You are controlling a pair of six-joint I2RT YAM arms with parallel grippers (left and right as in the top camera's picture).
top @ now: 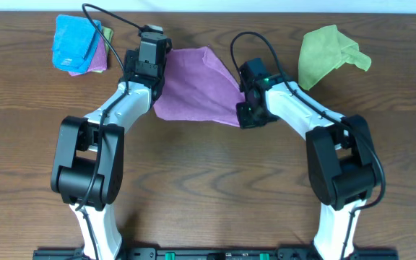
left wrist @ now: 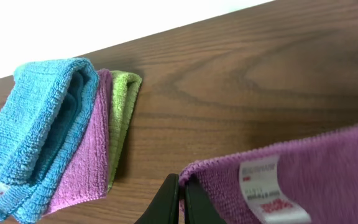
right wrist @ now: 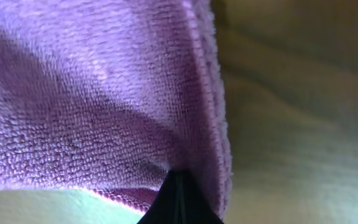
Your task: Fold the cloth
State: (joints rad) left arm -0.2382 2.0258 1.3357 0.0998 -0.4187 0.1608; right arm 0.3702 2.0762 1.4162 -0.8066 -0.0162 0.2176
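**Left gripper.** The left gripper has its two black fingers drawn almost together, with only a thin slit between them. They pinch the hemmed corner of the lilac square microfibre cloth. A small white printed tag is sewn into the hem just beside the fingers, on the inward side.

**Right gripper.** The right gripper has its fingers pressed fully together. They clamp a fold at the stitched edge of the same cloth, and the pile rises directly above the tips.

**Cloth position.** The cloth spans the gap between the two grippers, over the dark wood-grain table. Its far edge forms a peak beyond both grippers.

**Surroundings.**
- Outward of the left gripper, well apart, lies a stack with a folded blue ribbed cloth on top. Beneath it are a folded pink-purple ribbed cloth and a folded green cloth.
- Outward of the right gripper, a crumpled lime-green cloth lies clear of the lilac sheet.
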